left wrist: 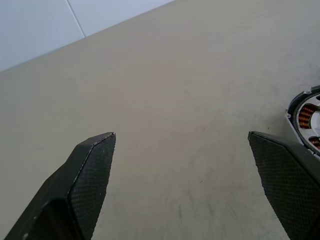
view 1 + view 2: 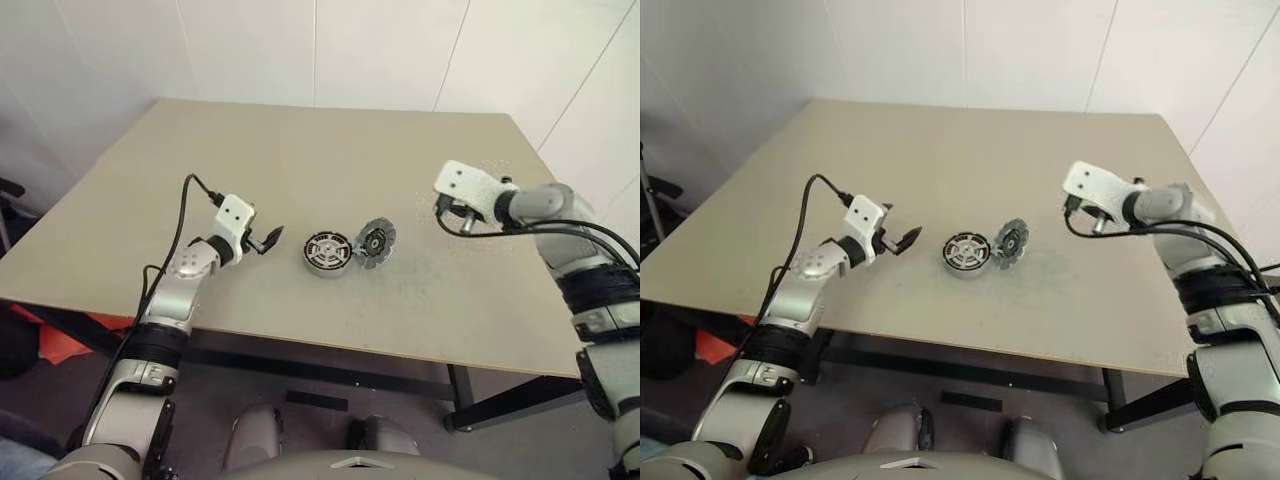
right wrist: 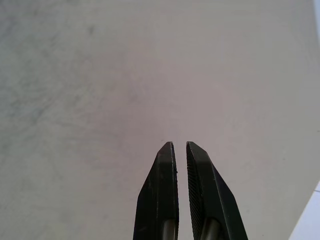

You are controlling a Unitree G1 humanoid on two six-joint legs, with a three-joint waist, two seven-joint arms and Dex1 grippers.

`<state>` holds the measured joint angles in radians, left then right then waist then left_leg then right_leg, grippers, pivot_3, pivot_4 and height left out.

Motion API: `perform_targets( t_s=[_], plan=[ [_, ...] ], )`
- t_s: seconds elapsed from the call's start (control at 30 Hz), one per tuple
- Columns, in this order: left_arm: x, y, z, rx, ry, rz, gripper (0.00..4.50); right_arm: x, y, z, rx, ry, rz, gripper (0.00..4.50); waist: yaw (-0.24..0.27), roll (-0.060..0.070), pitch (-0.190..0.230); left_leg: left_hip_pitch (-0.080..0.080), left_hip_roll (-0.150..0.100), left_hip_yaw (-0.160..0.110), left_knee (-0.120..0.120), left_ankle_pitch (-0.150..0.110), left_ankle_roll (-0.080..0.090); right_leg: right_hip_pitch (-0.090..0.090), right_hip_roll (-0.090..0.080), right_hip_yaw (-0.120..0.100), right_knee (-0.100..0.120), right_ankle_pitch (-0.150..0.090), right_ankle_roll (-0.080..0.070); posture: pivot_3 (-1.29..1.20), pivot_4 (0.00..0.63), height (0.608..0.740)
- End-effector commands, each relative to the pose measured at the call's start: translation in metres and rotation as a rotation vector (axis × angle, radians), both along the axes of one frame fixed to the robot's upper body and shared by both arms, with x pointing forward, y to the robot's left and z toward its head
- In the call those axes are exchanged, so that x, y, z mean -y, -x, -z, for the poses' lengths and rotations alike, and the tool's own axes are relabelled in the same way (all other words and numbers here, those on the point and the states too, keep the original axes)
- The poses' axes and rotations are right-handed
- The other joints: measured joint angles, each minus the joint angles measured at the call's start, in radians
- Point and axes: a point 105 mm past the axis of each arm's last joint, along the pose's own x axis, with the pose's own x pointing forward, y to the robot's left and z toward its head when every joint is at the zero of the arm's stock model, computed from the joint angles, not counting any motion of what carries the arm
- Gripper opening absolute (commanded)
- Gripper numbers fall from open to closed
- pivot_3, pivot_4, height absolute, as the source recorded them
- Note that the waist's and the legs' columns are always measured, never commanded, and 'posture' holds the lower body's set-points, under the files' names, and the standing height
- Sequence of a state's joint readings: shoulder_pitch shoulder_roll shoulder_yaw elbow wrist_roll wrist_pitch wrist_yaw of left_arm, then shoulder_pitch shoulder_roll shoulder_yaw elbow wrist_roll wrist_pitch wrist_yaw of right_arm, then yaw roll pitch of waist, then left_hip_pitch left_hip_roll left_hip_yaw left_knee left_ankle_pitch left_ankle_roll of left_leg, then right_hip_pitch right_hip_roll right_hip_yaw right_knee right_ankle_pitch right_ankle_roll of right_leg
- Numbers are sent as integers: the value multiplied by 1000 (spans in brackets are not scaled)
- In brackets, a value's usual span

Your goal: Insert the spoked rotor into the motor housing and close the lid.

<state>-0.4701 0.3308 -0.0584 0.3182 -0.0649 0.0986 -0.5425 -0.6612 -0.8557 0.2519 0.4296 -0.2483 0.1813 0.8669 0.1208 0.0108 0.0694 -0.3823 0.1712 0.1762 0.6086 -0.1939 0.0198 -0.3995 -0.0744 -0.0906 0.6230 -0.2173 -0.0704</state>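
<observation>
Left fingers (image 2: 268, 240) beside motor housing (image 2: 328, 253)

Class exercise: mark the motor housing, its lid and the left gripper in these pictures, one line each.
motor housing (image 2: 328, 253): left eye view, on its spoked silver centre.
lid (image 2: 375, 241): left eye view, on its dark centre, raised beside the housing.
left gripper (image 1: 182, 142): left wrist view, midway between the open fingertips.

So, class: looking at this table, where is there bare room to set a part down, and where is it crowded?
Bare table runs from the far edge down to the motor housing. The near right, between the lid and the right gripper, is bare too. It is tight only between the left gripper and the housing.
</observation>
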Motion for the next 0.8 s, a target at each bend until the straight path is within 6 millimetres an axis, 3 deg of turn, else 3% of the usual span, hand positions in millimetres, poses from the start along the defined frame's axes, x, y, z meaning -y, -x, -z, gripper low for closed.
perform_targets(
  t_s=[0.03,0.1,0.17,0.2,0.3,0.53,0.8],
  plan=[
    [2,-3,-13,48,-2,15,4500,-20,16,5,-49,-7,-117,569,1,0,0,0,0,0,0,0,0,0,0,0,0,0,0,0,0,740],
    [2,-4,-13,49,-4,14,4500,-39,32,15,-123,-67,-196,569,3,0,0,0,0,0,0,0,1,0,0,0,0,0,0,0,0,740],
    [1,-4,-13,49,-7,14,4500,-59,44,16,-165,-135,-255,223,3,0,0,-1,0,0,1,-1,1,0,0,0,0,0,0,0,0,740],
    [1,-4,-13,50,-8,13,4500,-68,49,16,-176,-160,-278,32,3,0,0,0,0,0,1,-1,1,0,0,0,0,0,0,0,0,740],
    [-1,-4,-13,50,-10,6,4500,-89,51,11,-183,-240,-293,32,3,0,0,0,1,0,2,-1,1,1,0,0,0,0,1,0,0,740],
    [-5,-3,-12,52,-14,-10,4500,-111,37,-7,-122,-310,-283,10,5,0,0,4,1,0,3,0,1,6,0,0,0,-1,3,0,0,740],
    [-11,-4,-15,63,-19,-33,4500,-130,48,-15,-146,-306,-406,10,3,0,0,6,0,-1,2,-1,2,8,0,0,0,0,1,0,0,740]
  ],
)
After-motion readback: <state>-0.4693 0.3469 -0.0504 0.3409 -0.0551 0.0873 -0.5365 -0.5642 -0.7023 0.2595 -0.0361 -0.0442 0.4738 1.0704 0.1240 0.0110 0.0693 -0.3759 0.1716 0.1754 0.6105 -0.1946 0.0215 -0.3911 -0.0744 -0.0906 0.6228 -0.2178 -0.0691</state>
